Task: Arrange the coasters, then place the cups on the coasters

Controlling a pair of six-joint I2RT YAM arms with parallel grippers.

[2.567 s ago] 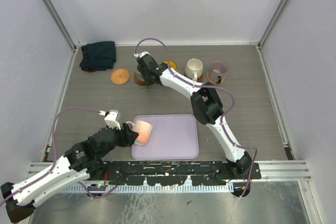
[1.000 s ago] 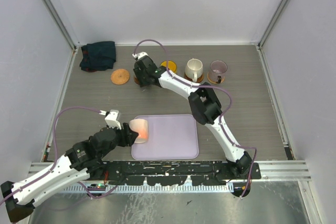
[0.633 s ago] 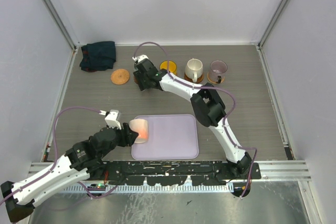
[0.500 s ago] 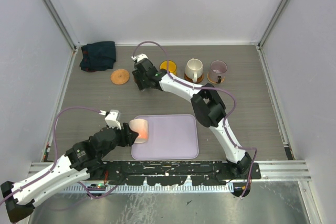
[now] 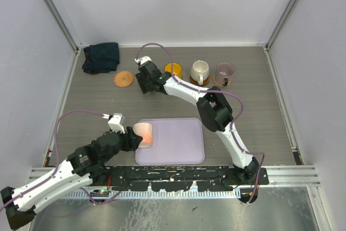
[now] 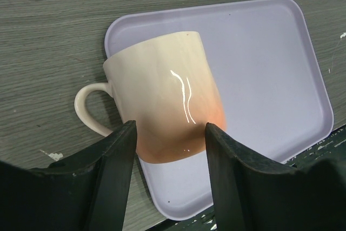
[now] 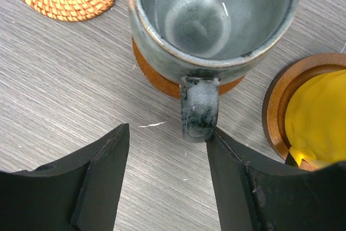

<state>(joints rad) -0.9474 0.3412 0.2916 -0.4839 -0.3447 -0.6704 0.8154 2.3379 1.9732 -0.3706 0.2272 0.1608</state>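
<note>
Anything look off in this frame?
One thing: the pink mug is tipped on its side over the left edge of the lilac tray, loose under the left hand's fingertips, not upright. The grey-green mug sits upright on its coaster. No spill or damage shows.

Tray [image 5: 181,147] on tabletop [image 5: 259,112], at near side, close to arm bases. Fifth cup [image 6: 162,101] on its side beneath jaw tips of left pincer [image 6: 170,129], over tray's left edge, handle past tray.

Far side, left to right:
- cloth [image 5: 101,57] in far left corner
- bare coaster [image 5: 123,79] just before cloth
- first cup [image 7: 213,14] on first coaster [image 7: 155,78], handle between spread jaws of right pincer [image 7: 167,132]
- second cup [image 5: 173,68] on second coaster [image 7: 277,106]
- third cup [image 5: 199,70]
- fourth cup [image 5: 224,71]

Last two also on coasters.
</note>
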